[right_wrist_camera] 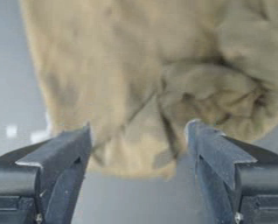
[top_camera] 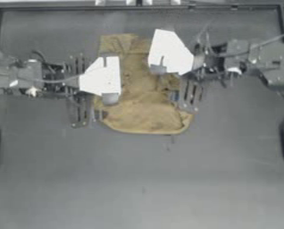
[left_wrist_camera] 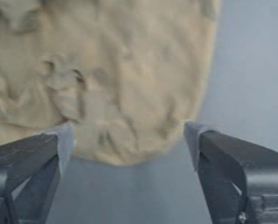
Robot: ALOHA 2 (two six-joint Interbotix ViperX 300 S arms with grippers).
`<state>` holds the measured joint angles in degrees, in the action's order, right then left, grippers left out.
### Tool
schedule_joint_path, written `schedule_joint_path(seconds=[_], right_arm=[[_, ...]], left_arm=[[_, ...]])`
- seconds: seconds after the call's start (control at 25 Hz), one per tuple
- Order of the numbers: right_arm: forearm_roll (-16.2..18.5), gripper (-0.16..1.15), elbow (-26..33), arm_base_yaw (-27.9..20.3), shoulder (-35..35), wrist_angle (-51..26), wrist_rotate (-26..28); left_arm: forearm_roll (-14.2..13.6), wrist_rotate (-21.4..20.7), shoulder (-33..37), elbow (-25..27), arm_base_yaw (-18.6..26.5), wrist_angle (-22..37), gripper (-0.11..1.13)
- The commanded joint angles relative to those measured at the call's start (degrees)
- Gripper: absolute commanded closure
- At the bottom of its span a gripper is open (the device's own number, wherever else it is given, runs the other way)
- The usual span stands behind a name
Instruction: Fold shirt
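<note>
Both claws (left claw (left_wrist_camera: 128,144), right claw (right_wrist_camera: 138,142)) gape wide above the bunched shirt (top_camera: 141,105).

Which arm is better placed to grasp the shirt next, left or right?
Hard to choose, slightly the left. Both hover open over the shirt. The left pincer straddles a clean rounded edge over the table; the right pincer faces a bunched, wrinkled part.

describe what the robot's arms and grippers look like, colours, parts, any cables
From above, both arms are grey and white jointed links with thin cables looping beside them. The left gripper and right gripper each sit under a broad white wedge-shaped housing. In the wrist views, the jaws are dark grey angular blocks with paler, tapered fingertips.
</note>
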<state>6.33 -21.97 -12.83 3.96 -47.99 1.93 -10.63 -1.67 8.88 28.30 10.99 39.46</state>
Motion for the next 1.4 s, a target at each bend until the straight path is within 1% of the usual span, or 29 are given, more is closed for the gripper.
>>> schedule_joint_path(seconds=[0.04, 0.2, 0.32, 0.44, 0.76, 1.04, 1.24, 1.4], right_arm=[[-0.8, 0.04, -0.9, 1.8, 2.6, 1.0, -2.2], [-1.3, 0.04, -4.6, 2.6, 4.7, 4.5, -2.6], [-1.8, 0.04, -8.2, 3.2, 5.7, 8.9, -2.5], [-2.2, 0.04, -11.0, 3.6, 5.7, 11.7, -2.5], [-2.3, 0.04, -14.9, 4.0, 4.4, 18.9, -1.9], [-2.2, 0.04, -15.4, 4.7, 0.4, 19.3, -1.8], [-2.0, 0.04, -15.4, 4.6, -1.8, 19.5, -1.8], [-1.9, 0.04, -15.5, 4.6, -2.5, 20.3, -1.8]], left_arm=[[-1.1, 0.3, 1.4, 0.3, -1.3, 0.4, 0.00], [-1.2, 0.4, 0.5, 2.0, -2.0, -1.6, 0.00], [-1.2, 0.6, 0.3, 3.8, -2.2, -5.4, 0.00], [-1.1, 0.8, 0.3, 5.9, -2.2, -9.8, 0.00], [-1.1, 1.1, -2.2, 10.2, -2.4, -16.9, 0.00], [-1.2, 0.9, -6.2, 10.1, -2.3, -18.9, 0.00], [-1.4, 0.6, -8.6, 9.4, -2.4, -18.9, 0.01], [-2.9, 0.9, -10.5, 8.3, -2.1, -18.7, 0.01]])
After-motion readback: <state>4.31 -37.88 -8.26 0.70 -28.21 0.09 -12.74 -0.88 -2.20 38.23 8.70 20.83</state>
